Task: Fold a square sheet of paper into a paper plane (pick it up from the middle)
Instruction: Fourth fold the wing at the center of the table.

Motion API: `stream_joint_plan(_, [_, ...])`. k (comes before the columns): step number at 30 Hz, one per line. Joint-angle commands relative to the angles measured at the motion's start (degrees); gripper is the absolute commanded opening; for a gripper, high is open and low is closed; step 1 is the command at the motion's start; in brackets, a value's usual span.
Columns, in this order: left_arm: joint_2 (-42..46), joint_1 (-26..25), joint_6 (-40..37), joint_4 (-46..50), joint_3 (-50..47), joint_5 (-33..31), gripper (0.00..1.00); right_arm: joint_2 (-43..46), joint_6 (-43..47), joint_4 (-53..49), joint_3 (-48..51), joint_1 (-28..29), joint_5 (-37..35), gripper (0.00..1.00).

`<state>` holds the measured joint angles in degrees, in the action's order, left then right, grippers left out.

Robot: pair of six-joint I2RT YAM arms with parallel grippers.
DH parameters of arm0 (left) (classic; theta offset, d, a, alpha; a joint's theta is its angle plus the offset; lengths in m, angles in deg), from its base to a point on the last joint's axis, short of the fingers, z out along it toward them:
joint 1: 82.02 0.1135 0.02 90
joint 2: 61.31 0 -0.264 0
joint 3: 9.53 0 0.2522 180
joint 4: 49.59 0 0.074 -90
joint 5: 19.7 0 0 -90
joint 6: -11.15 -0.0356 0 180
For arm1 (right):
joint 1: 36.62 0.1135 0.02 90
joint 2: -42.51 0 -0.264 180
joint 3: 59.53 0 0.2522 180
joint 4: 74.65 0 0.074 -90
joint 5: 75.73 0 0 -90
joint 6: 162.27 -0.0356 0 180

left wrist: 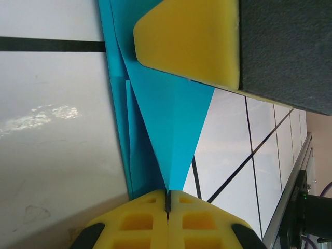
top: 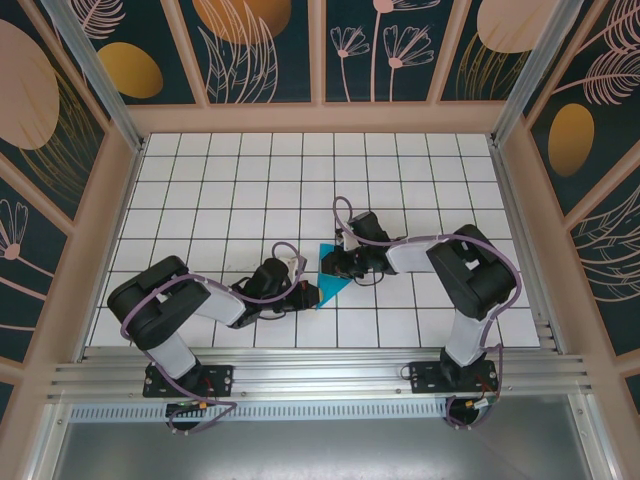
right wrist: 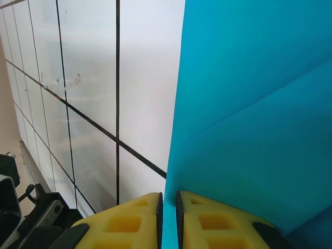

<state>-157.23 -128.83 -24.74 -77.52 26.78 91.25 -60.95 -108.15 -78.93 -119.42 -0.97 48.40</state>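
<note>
Top view: I see the paper plane (top: 333, 277) mid-table on the white tiles (top: 200, 190), between both grippers. Its long axis runs diagonally, with the narrow tip toward the near left at the left gripper (top: 308, 294) and the wide end by the right gripper (top: 337, 266).

Left wrist: my left jaws are clenched on the tip, and the paper fans wider away from the lens.

Right wrist: my right jaws are parted around the plane's edge, with creased teal to the right and tiles to the left.

A white tabletop (top: 200, 170) ruled with dark grid lines is enclosed left, right and far by wall panels (top: 260, 50) painted with flowers; metal rails (top: 320, 372) are laid along its near edge.
</note>
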Motion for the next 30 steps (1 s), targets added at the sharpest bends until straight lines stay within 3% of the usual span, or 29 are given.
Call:
stream_joint_plan(1, [0.4, 0.4, -1.3, 5.6, -0.1, -1.9, 0.07, -1.4, 1.4, -0.3, 0.0, -0.2, -2.9, 0.18])
stream_joint_plan(8, [3.3, 0.4, -1.0, 7.7, 0.0, -2.4, 0.16, -2.6, 1.4, -1.4, 0.1, -0.1, -4.1, 0.17])
stream_joint_plan(13, [3.2, 0.4, -1.3, 8.8, 0.6, -2.9, 0.07, -2.5, 1.1, -1.4, 1.1, -0.1, -4.4, 0.17])
stream_joint_plan(19, [1.6, 0.4, -0.3, 7.3, -0.5, -1.3, 0.03, -2.6, 0.7, -1.4, 1.7, -0.1, -4.8, 0.17])
stream_joint_plan(30, [5.4, 0.4, -0.1, 6.4, 0.2, 3.0, 0.17, -2.2, 0.8, -1.6, 2.9, 0.0, -5.8, 0.17])
